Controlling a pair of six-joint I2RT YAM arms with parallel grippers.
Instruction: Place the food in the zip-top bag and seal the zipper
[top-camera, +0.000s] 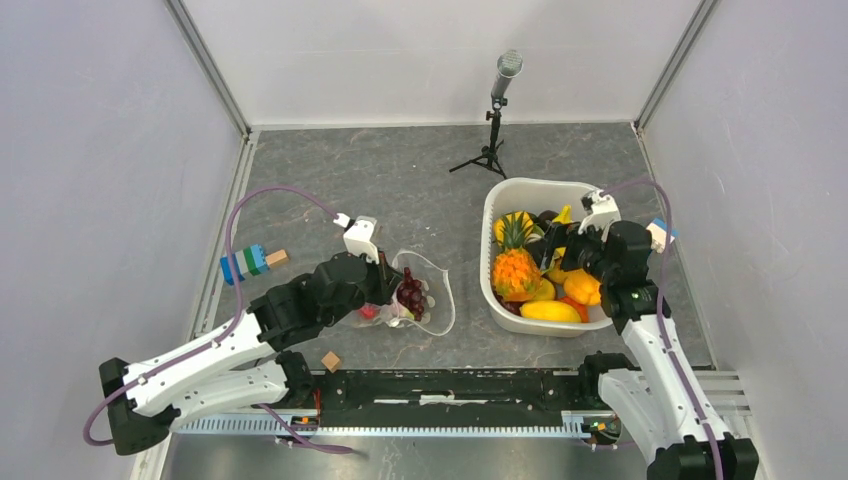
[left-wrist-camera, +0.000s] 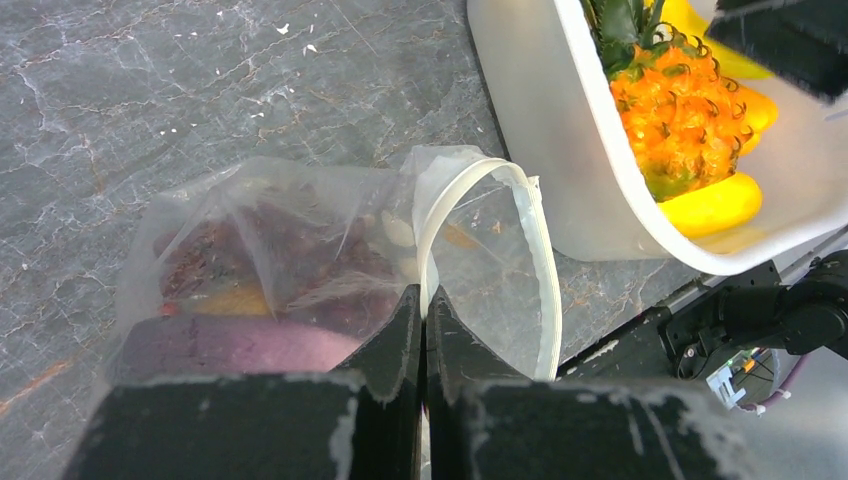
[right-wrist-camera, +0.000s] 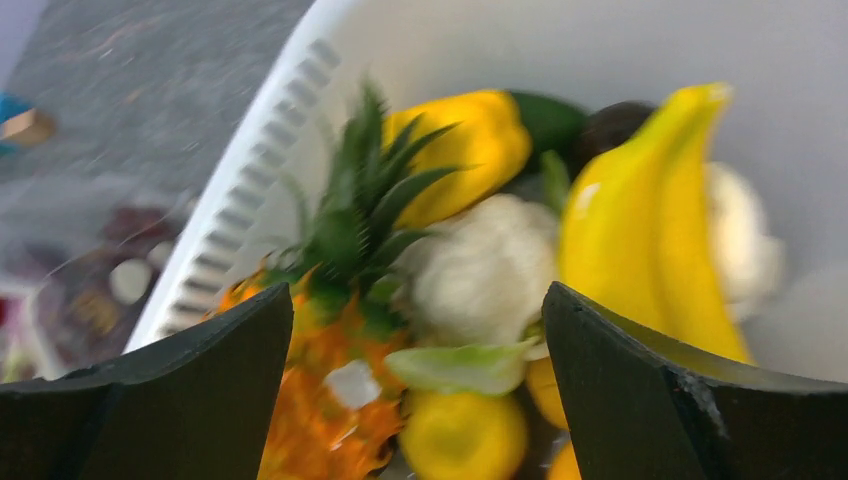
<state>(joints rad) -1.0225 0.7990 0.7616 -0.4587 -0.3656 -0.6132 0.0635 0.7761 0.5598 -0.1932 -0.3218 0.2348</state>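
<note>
The zip-top bag (top-camera: 425, 298) lies on the table in front of my left arm, mouth open toward the basket, with purple grapes (top-camera: 410, 292) and a red piece inside. My left gripper (top-camera: 385, 285) is shut on the bag's rim, pinching the white zipper (left-wrist-camera: 480, 190) strip between its fingers; in the left wrist view the bag (left-wrist-camera: 290, 250) shows dark and orange food inside. My right gripper (top-camera: 555, 250) is open above the white basket (top-camera: 530, 195), over a cauliflower (right-wrist-camera: 485, 270), bananas (right-wrist-camera: 640, 230), a yellow pepper (right-wrist-camera: 470, 150) and a pineapple (top-camera: 514, 262).
A stack of blue and green blocks (top-camera: 248, 262) lies at the left. A small wooden cube (top-camera: 330, 361) sits near the front rail. A microphone on a small tripod (top-camera: 495, 110) stands at the back. Walls enclose the table on three sides.
</note>
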